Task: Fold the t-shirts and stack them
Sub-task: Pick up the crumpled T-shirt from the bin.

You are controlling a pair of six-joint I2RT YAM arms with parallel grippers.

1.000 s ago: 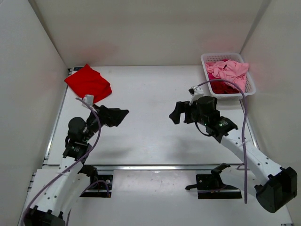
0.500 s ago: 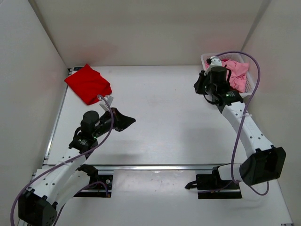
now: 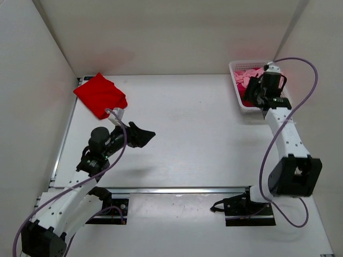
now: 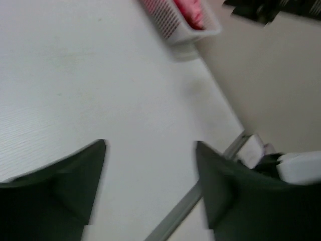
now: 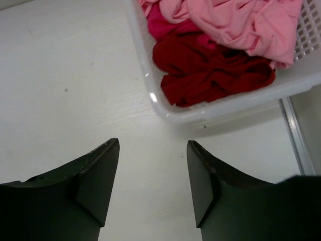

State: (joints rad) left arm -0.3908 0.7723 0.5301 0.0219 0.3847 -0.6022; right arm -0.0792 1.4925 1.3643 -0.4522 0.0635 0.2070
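A bright red t-shirt (image 3: 101, 95) lies folded at the table's far left corner. The white lattice basket (image 3: 236, 88) at the back right holds a light pink t-shirt (image 5: 241, 22), a magenta one (image 5: 168, 25) and a dark red one (image 5: 210, 75), all crumpled. My right gripper (image 5: 153, 142) hangs open just in front of the basket's rim (image 5: 150, 95), holding nothing; from above the right gripper (image 3: 253, 95) is over the basket's near left side. My left gripper (image 4: 150, 142) is open and empty over bare table, left of centre (image 3: 146, 135).
White walls close in the table (image 3: 177, 123) at the back and on both sides. A metal rail (image 3: 182, 189) runs along the near edge. The basket (image 4: 170, 25) shows far off in the left wrist view.
The right arm has swung from the table's middle out to the basket at the back right. The left gripper has shifted slightly right. The shirts have not moved.
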